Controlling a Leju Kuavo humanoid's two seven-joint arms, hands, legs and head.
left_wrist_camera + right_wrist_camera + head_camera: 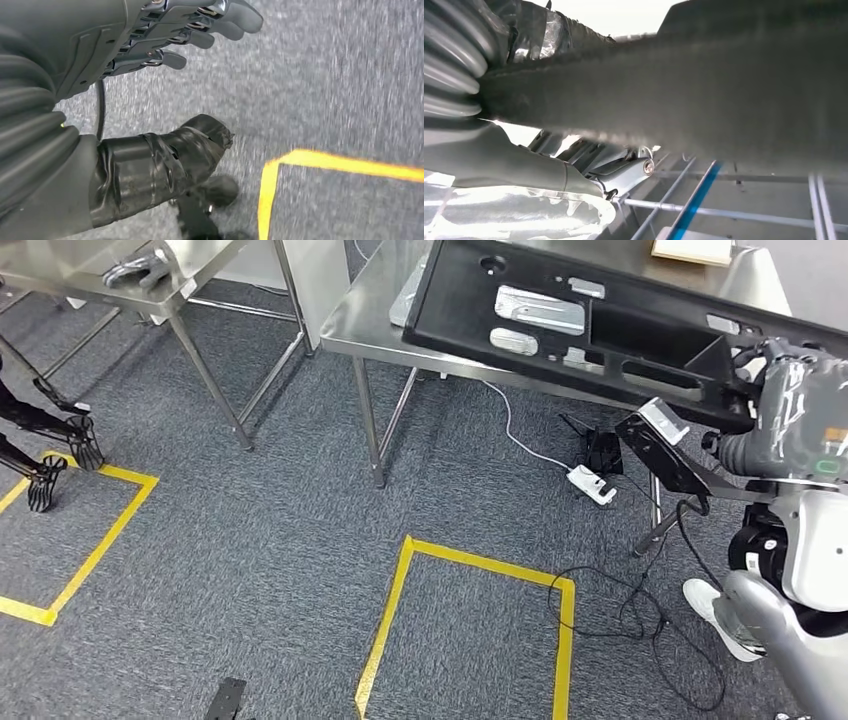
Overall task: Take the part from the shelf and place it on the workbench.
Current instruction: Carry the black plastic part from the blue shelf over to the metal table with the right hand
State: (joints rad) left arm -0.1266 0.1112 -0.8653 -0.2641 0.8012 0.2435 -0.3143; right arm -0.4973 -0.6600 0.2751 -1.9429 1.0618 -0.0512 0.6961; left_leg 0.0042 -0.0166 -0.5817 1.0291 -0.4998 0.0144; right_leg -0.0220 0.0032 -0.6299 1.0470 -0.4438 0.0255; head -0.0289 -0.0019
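A large black moulded part (600, 320) with silver inserts lies tilted across the steel workbench (365, 325) in the head view. Its near right corner and a bracket stick out past the bench's front edge. My right hand (775, 360) grips the part's right end. In the right wrist view the part's dark edge (704, 100) runs across the picture, clamped between the taped fingers and thumb of my right hand (514, 165). My left hand (165, 40) hangs over the grey carpet with its fingers stretched out and apart, holding nothing.
A second steel table (200, 280) stands at the back left with a dark object (135, 270) on it. Yellow tape squares (480, 565) mark the carpet. A power strip (592, 483) and loose cables lie under the workbench. Black stand feet (60, 440) sit at the left.
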